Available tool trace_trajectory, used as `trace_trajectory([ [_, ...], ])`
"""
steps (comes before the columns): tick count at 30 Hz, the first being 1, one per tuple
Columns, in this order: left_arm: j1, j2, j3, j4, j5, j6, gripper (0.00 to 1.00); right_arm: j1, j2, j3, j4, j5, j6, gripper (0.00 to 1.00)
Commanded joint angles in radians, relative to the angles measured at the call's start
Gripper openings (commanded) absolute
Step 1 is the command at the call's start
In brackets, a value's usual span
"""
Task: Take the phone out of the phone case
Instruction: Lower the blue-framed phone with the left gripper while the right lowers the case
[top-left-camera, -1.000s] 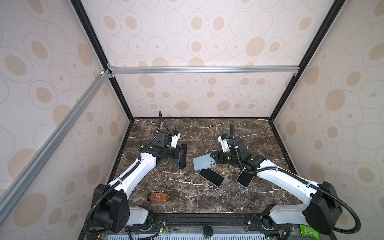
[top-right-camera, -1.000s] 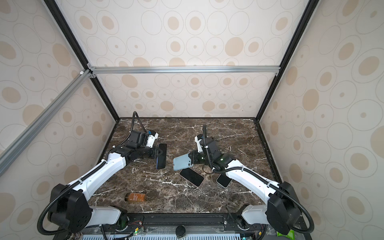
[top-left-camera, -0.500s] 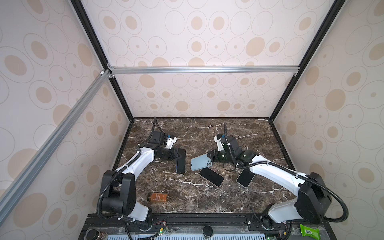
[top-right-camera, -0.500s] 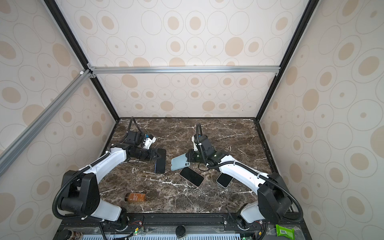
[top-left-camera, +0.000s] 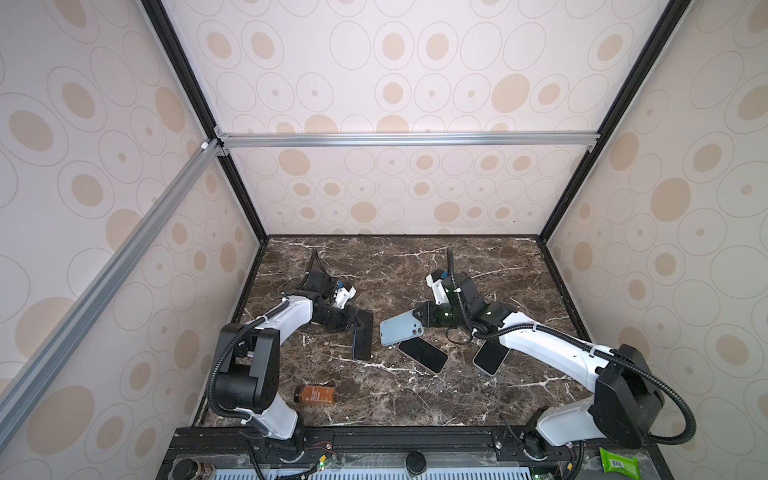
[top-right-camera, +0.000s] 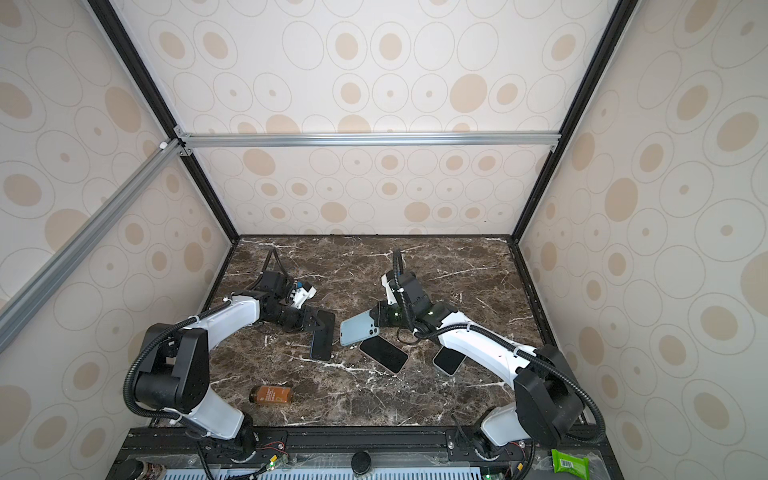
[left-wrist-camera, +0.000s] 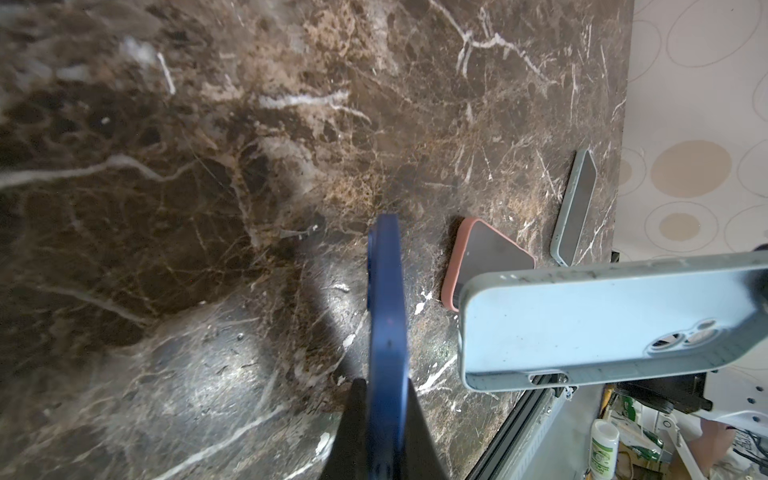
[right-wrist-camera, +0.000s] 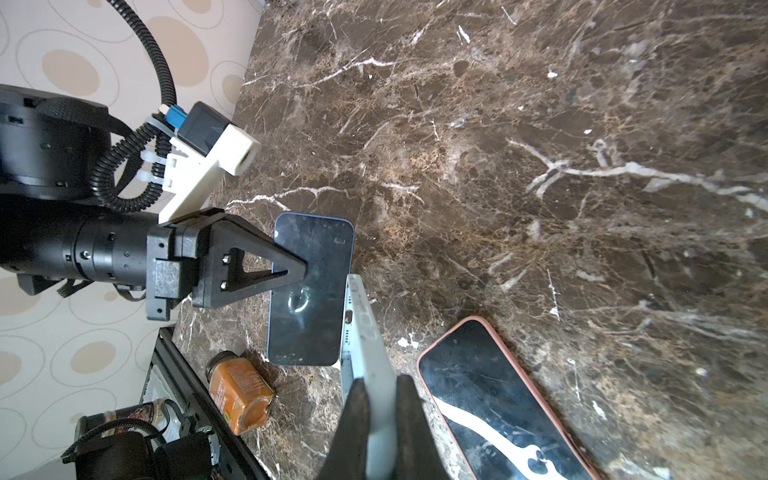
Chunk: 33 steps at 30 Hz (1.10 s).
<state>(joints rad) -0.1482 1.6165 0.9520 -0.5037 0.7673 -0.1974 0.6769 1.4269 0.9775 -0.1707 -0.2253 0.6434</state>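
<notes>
Left wrist view shows our left gripper (left-wrist-camera: 385, 388) squeezed tight on the dark blue phone (left-wrist-camera: 385, 291), held up on edge. Our right gripper (right-wrist-camera: 380, 390) pinches the light blue phone case (right-wrist-camera: 363, 328) beside it, not touching. So we think the phone is out and the case is empty. A pink case (right-wrist-camera: 457, 332) on the table (right-wrist-camera: 540, 166) has a phone inside.

Soft, bright, even light fills both sharp top views, stretched wide at their edges, while the wrist views blur close up and pale glare sheens the marble tabletop (left-wrist-camera: 216, 374).
</notes>
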Motion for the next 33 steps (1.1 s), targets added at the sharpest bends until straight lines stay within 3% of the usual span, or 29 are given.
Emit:
trace_trajectory([
  [1,0.015,0.015,0.003,0.036,0.068,0.002,0.00,-0.010,-0.001,-0.020,0.031,-0.022,0.016,0.00],
  [10,0.043,0.065,-0.007,0.072,0.145,-0.033,0.00,-0.019,0.040,-0.017,0.048,-0.063,0.033,0.00],
  [23,0.064,0.110,-0.029,0.099,0.140,-0.053,0.00,-0.024,0.113,0.001,0.081,-0.065,0.038,0.00],
  [33,0.075,0.146,-0.036,0.115,0.134,-0.054,0.08,-0.028,0.181,0.020,0.109,-0.083,0.047,0.00],
])
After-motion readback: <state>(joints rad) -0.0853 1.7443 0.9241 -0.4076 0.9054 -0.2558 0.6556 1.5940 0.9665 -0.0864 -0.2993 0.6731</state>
